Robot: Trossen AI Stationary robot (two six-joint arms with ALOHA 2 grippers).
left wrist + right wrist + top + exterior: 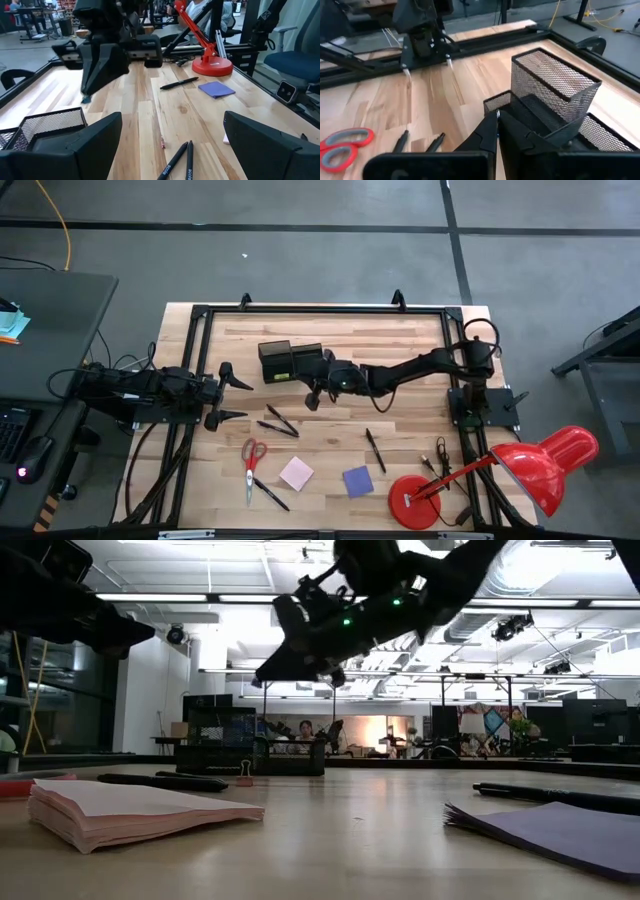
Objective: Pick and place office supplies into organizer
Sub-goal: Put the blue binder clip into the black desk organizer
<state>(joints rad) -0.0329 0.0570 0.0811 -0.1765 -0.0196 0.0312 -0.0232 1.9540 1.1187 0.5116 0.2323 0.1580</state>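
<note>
Organizer (290, 362) sits at the table's far middle, and the right gripper (312, 398) hangs just beside it with fingers pressed together, a small blue clip between them. Pens (277, 423) lie close below, scissors (251, 457) nearer the front. Left gripper (232, 397) waits spread wide at the left edge

A pink pad (130, 812) lies on the wooden table (350, 840), close on the left. A purple pad (560, 830) lies close on the right, with a black pen (560, 795) behind it. Far back sits the black mesh organizer (250, 748). The right gripper (300, 665) hangs in the air above it.
</note>
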